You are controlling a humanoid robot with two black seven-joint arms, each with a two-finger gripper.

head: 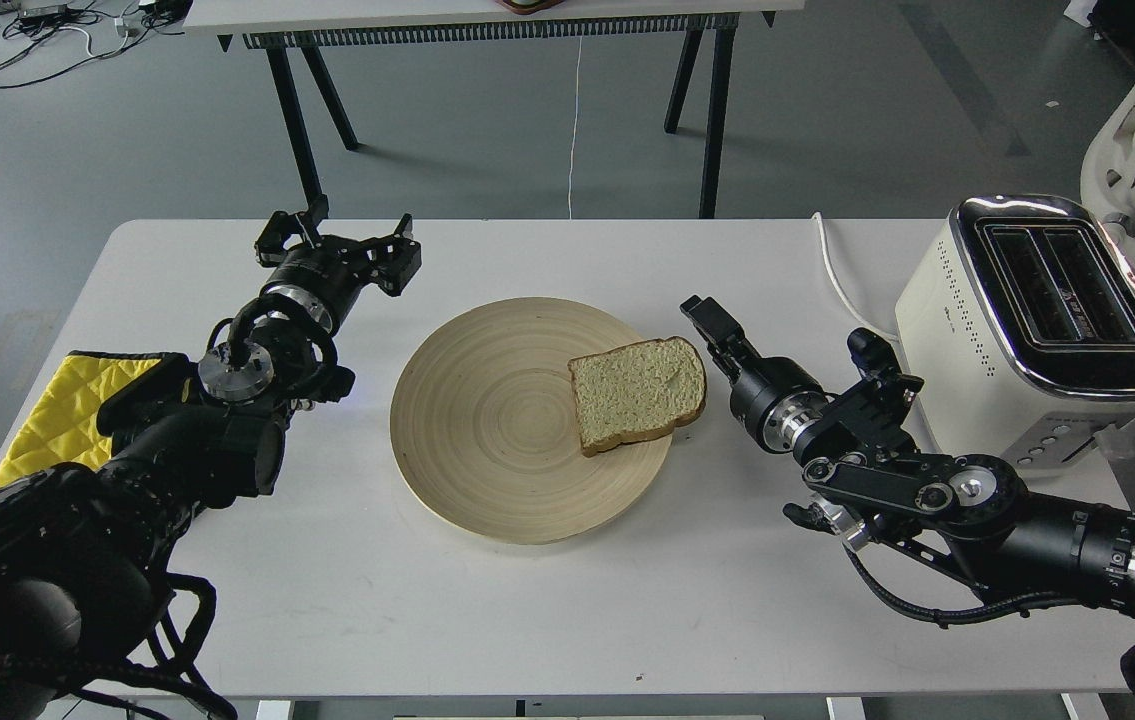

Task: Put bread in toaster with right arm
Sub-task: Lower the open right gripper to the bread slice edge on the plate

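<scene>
The bread (pixel 637 392) lies flat on the right side of a round wooden plate (pixel 467 450) in the middle of the white table. The cream toaster (pixel 1017 320) stands at the table's right edge with both chrome-topped slots empty. My right gripper (pixel 705 318) is low over the table just right of the bread, pointing toward its upper right corner and close to its crust. It is seen edge-on, so its fingers overlap. My left gripper (pixel 337 243) is open and empty at the far left of the plate.
A yellow quilted cloth (pixel 57 410) lies at the table's left edge under my left arm. The toaster's white cable (pixel 832 270) runs over the table's back right. A second table's black legs (pixel 297 110) stand behind.
</scene>
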